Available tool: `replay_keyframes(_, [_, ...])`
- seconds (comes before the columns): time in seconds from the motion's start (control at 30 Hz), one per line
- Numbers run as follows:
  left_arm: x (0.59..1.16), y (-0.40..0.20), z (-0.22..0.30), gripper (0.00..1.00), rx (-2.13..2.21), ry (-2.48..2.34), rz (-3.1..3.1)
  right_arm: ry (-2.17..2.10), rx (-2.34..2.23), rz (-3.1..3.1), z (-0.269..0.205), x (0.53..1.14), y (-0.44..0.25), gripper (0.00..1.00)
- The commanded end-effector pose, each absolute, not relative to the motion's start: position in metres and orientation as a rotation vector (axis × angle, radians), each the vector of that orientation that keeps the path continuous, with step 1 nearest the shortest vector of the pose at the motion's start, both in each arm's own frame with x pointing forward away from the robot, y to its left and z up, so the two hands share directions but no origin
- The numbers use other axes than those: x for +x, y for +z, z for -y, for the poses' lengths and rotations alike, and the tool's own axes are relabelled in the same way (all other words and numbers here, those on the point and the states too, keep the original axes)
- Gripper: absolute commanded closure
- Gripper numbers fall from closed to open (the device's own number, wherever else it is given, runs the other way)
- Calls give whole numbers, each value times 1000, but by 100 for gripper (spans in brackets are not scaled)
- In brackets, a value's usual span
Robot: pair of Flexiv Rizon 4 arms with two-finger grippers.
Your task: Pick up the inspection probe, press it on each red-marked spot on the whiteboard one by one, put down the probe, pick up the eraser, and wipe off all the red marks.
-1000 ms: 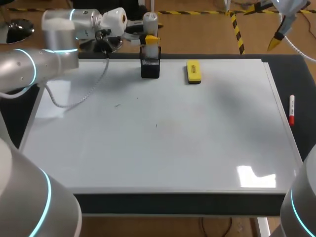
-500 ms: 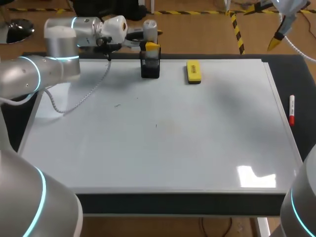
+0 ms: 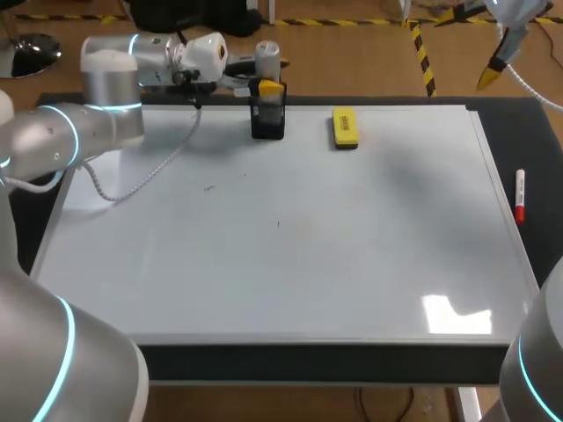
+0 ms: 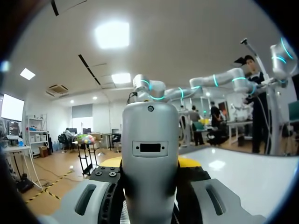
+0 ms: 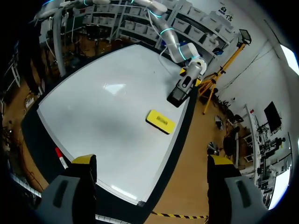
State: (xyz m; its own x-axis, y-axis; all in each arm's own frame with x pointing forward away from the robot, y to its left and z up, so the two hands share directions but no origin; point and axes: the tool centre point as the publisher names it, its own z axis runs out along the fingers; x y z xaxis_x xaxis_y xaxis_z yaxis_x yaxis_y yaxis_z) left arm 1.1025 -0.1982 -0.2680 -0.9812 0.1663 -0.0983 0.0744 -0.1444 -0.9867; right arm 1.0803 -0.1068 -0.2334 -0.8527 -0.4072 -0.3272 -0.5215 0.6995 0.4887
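The whiteboard (image 3: 352, 264) covers nearly all of the dark table (image 3: 528, 132). It is white but for two tiny dark specks left of its middle.

The left arm (image 3: 79, 132) comes in from the left and lies along the far-left part of the board, with a pale cable (image 3: 132, 180) looping down from it onto the surface. The left gripper (image 3: 268, 88) is at the far edge, directly over a black holder (image 3: 268, 123) that stands on the board. Its fingers are closed on the probe (image 4: 150, 154), a silver-grey upright body with yellow tip showing on either side of it in the left wrist view. From the head view, the probe's top rises above the gripper and its lower end goes down into the holder.

The yellow eraser (image 3: 345, 127) lies flat on the board just right of the holder, apart from it.

The right gripper (image 5: 152, 161) hangs high off the far-right corner. Its fingers are spread wide and hold nothing.

A marker (image 3: 520, 195) (white barrel, red cap) lies on the table just past the board's right edge.
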Motion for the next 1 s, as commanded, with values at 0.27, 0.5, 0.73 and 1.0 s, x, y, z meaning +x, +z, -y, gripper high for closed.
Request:
replay_keyframes(0.27, [1110, -278, 199, 100, -319, 2299, 1979, 865, -755, -2718, 107, 1081, -233, 0])
replay_keyframes(0.5, [1109, -279, 201, 100, -322, 2295, 1976, 865, -755, -2718, 107, 1081, -233, 0])
replay_keyframes(0.73, [1109, -281, 201, 69, -309, 2295, 1976, 865, -755, -2718, 107, 1081, -233, 0])
replay_keyframes(1.0, [1107, -280, 200, 0, -306, 2293, 1985, 865, -755, -2718, 107, 1081, -233, 0])
